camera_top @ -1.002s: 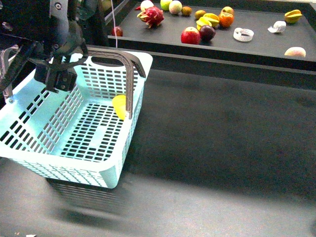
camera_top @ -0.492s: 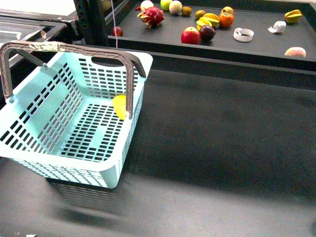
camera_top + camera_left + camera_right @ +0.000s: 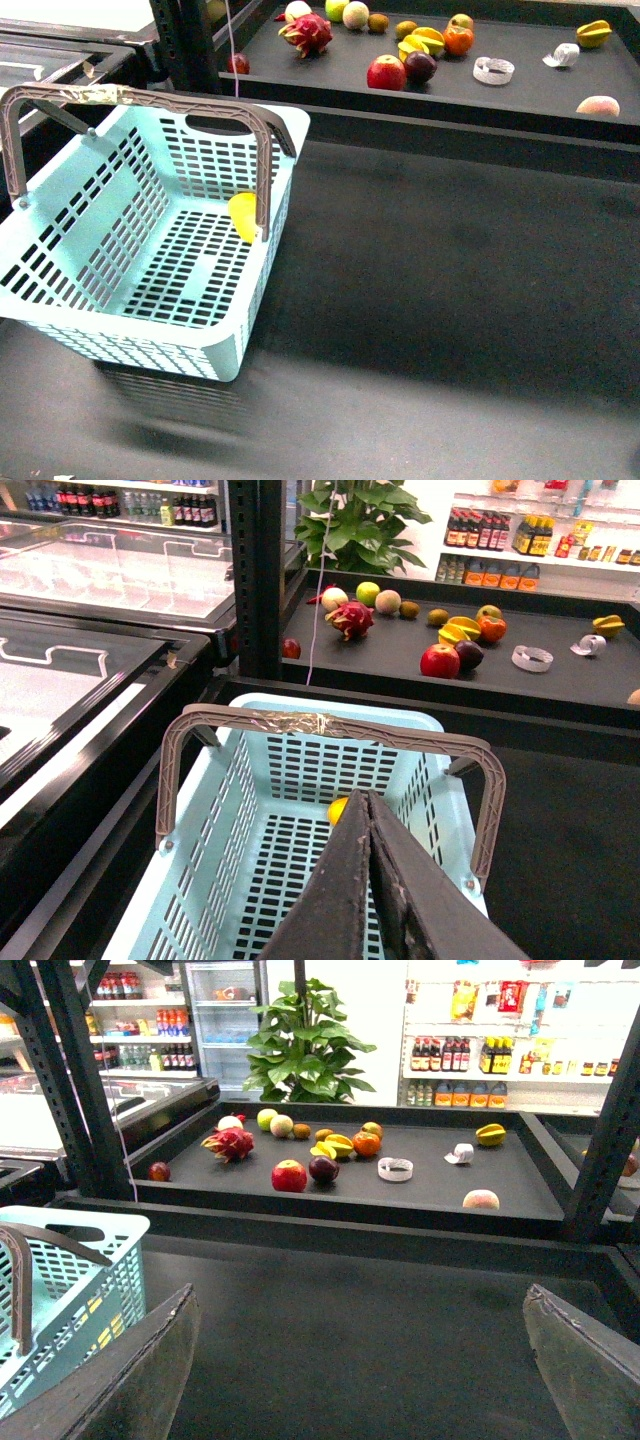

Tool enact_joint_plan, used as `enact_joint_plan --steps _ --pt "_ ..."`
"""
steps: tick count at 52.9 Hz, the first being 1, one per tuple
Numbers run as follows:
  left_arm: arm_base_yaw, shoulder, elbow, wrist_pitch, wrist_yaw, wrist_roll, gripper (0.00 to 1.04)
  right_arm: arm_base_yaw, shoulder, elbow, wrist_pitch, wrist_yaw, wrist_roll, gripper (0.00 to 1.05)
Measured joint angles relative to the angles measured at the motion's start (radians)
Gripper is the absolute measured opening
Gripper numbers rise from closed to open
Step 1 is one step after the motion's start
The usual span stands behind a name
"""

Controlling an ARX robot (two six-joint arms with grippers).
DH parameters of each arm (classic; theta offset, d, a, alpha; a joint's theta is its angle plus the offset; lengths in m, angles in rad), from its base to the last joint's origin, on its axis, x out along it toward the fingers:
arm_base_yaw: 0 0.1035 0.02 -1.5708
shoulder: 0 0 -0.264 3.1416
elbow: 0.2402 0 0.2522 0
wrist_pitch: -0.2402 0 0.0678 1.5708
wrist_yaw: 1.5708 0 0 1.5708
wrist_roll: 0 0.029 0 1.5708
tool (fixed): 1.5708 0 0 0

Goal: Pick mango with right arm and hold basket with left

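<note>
The light turquoise basket [image 3: 150,250] stands on the dark table at the left, both grey-brown handles raised. The yellow mango [image 3: 241,216] lies inside it against the right wall, partly behind a handle. Neither arm shows in the front view. In the left wrist view my left gripper [image 3: 365,800] is shut with nothing in it, held above the basket [image 3: 300,770], and the mango [image 3: 338,810] peeks out just past its tip. My right gripper [image 3: 360,1295] stands wide open over bare table, with the basket [image 3: 70,1290] off to one side.
A raised black shelf [image 3: 520,95] at the back holds a dragon fruit [image 3: 308,33], a red apple [image 3: 386,72], an orange [image 3: 458,39], a star fruit [image 3: 594,32] and a tape roll [image 3: 493,69]. A black post [image 3: 180,40] stands behind the basket.
The left arm, which hung over the basket's far-left handle two seconds ago, has gone out of the front view. The basket and mango have stayed in place.
</note>
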Motion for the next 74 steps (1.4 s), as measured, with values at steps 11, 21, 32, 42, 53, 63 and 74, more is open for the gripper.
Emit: enact_joint_plan --steps 11,21,32,42,53,63,74 --pt "0.046 -0.203 -0.055 -0.145 0.044 0.019 0.02 0.000 0.000 0.000 0.000 0.000 0.000 0.96" --pt "0.132 -0.369 -0.078 -0.283 0.127 0.024 0.02 0.000 0.000 0.000 0.000 0.000 0.000 0.96" --pt "0.134 -0.530 -0.079 -0.423 0.131 0.026 0.02 0.000 0.000 0.000 0.000 0.000 0.000 0.96" --pt "0.134 -0.657 -0.079 -0.541 0.131 0.026 0.02 0.000 0.000 0.000 0.000 0.000 0.000 0.96" --pt "0.134 -0.800 -0.080 -0.679 0.131 0.026 0.02 0.000 0.000 0.000 0.000 0.000 0.000 0.96" --pt "0.134 -0.885 -0.080 -0.764 0.131 0.026 0.02 0.000 0.000 0.000 0.000 0.000 0.000 0.96" --pt "0.134 -0.953 -0.080 -0.832 0.131 0.027 0.02 0.000 0.000 0.000 0.000 0.000 0.000 0.96"
